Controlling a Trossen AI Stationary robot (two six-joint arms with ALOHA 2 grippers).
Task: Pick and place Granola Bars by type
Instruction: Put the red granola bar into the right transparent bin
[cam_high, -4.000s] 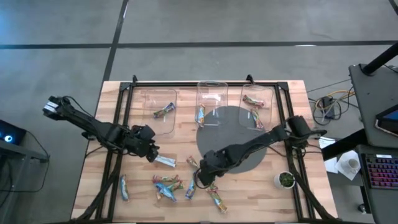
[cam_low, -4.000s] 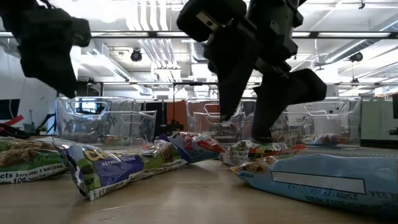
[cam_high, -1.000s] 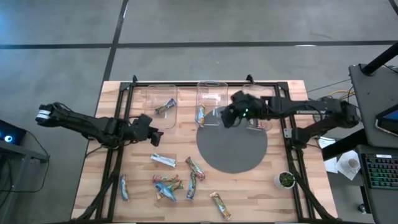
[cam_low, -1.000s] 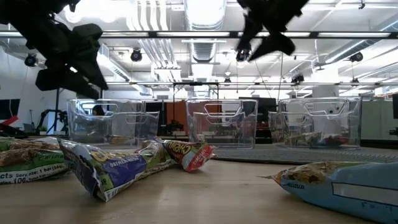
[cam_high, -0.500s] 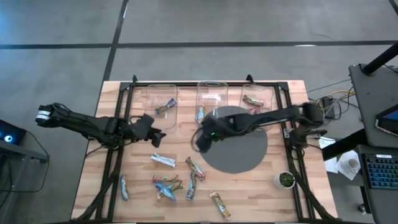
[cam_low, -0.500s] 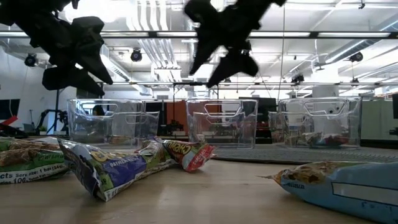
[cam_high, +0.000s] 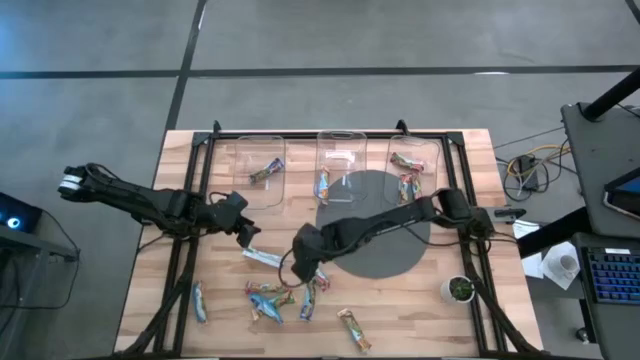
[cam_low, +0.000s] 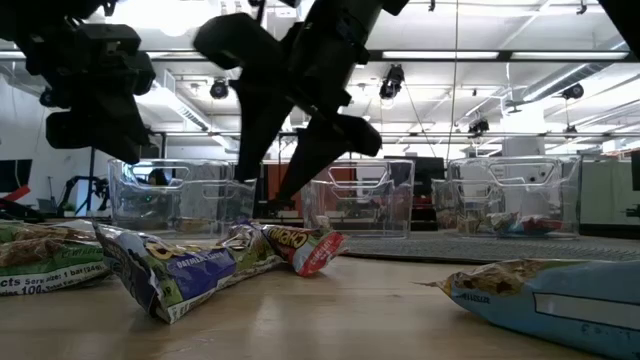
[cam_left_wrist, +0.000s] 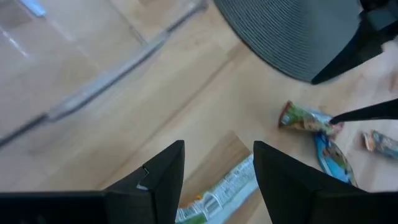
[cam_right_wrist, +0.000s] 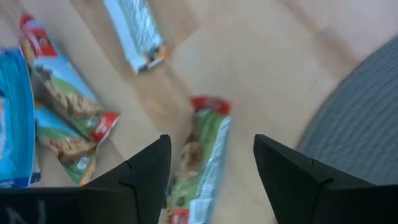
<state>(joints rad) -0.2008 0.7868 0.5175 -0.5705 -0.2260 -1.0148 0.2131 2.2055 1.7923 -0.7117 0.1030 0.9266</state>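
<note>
Several granola bars (cam_high: 270, 296) lie loose on the wooden table's near half. My right gripper (cam_right_wrist: 210, 163) hangs open over a green bar with red ends (cam_right_wrist: 202, 155), one finger on each side of it and clear of it; in the low view it (cam_low: 275, 175) stands well above the table. My left gripper (cam_left_wrist: 217, 183) is open above a white-and-blue bar (cam_high: 263, 258), which shows between its fingers (cam_left_wrist: 217, 194) without touching them. Three clear bins (cam_high: 340, 160) at the far side hold a few bars (cam_high: 265, 172).
A round grey mat (cam_high: 385, 235) lies right of centre, with my right arm stretched across it. A small green-filled cup (cam_high: 460, 289) stands near the right edge. Black frame rails (cam_high: 185, 260) run along the table's sides. In the low view, bars (cam_low: 180, 265) lie close in front.
My right gripper has swept from above the right-hand bin toward the table's near left and down, and now stands over the green bar among the loose ones. My left gripper has tipped toward the near edge, over the white-and-blue bar. One bar has moved from the loose ones into the right-hand bin.
</note>
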